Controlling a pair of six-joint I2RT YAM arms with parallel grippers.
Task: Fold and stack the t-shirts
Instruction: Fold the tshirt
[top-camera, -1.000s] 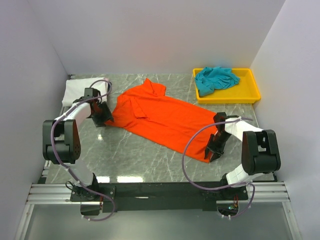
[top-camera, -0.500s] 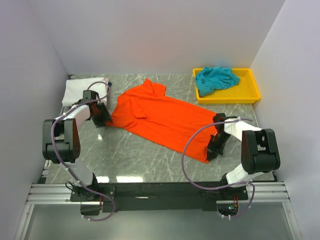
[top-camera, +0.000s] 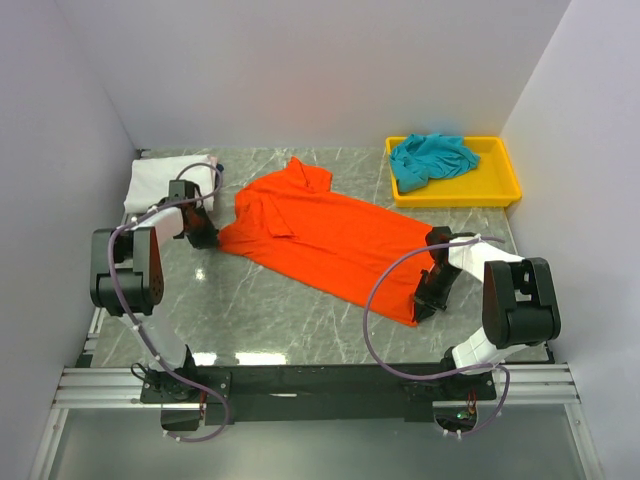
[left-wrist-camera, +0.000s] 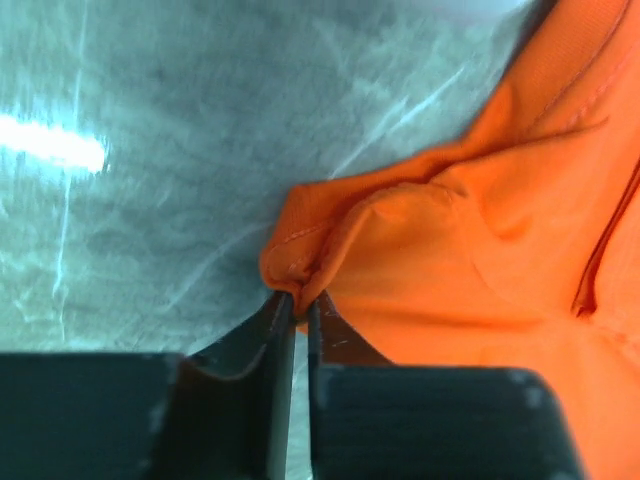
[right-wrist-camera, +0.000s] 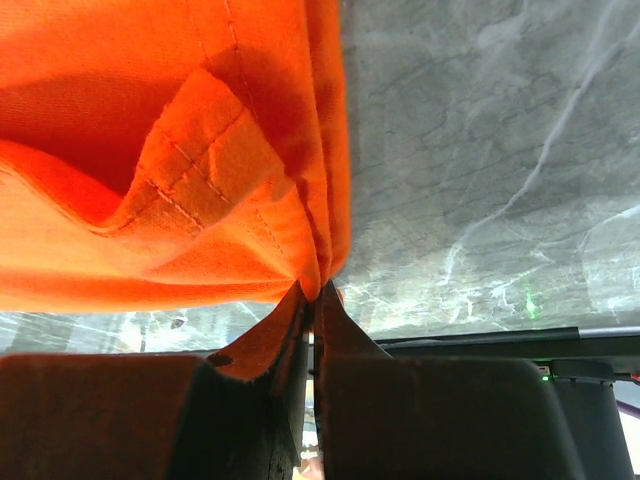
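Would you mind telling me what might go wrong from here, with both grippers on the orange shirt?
The left gripper and right gripper each pinch only a thin edge of the orange t-shirt, so it may slip out when lifted. The right arm's cable loops over the cloth and might snag it.

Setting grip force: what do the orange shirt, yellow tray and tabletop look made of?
The orange shirt: matte fine-weave cloth; stitched hems, soft folds. The yellow tray: probably moulded plastic, smooth and even-coloured. The tabletop: glossy grey marble look, veined, with glare; stone or laminate, can't tell.
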